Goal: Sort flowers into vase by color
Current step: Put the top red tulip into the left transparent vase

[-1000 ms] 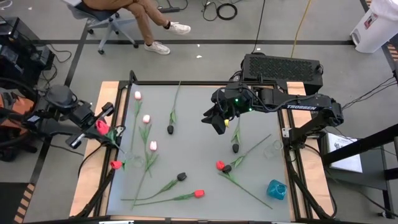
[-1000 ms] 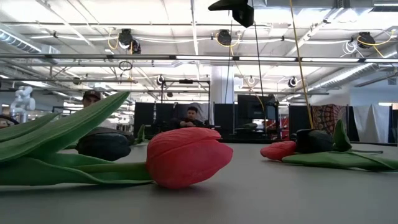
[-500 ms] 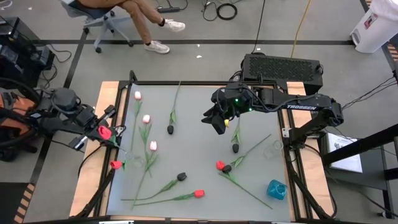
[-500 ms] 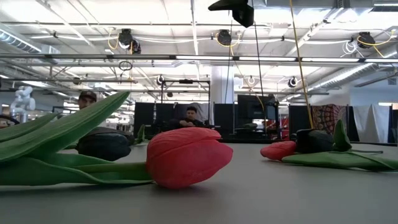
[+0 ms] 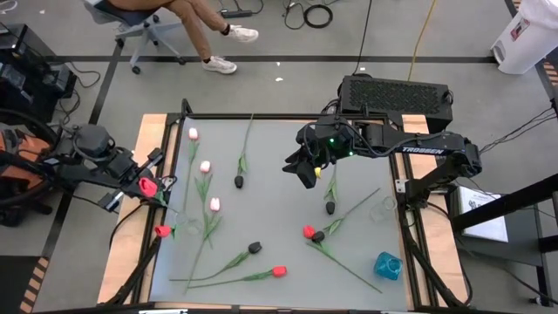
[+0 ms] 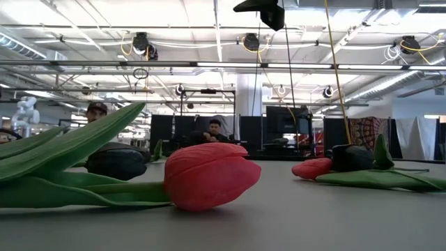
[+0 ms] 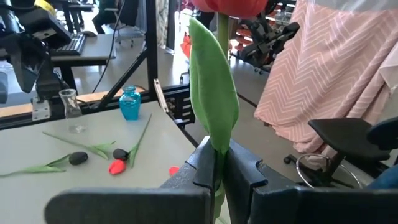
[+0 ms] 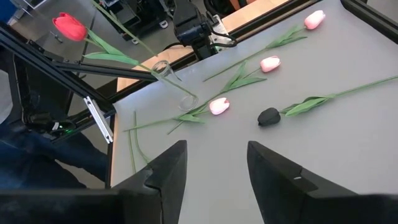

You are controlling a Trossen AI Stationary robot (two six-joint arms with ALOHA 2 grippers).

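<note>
Left hand (image 5: 150, 181) shifted slightly inward with red tulip (image 5: 145, 186)

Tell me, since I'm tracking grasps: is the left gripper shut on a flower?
Yes. The left gripper is shut on a red tulip; its stem and leaf rise from between the fingers.

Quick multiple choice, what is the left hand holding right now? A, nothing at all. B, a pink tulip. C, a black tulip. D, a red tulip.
D: the left hand at the table's left edge is shut on the stem of a red tulip, whose red head also shows in the high view.
</note>
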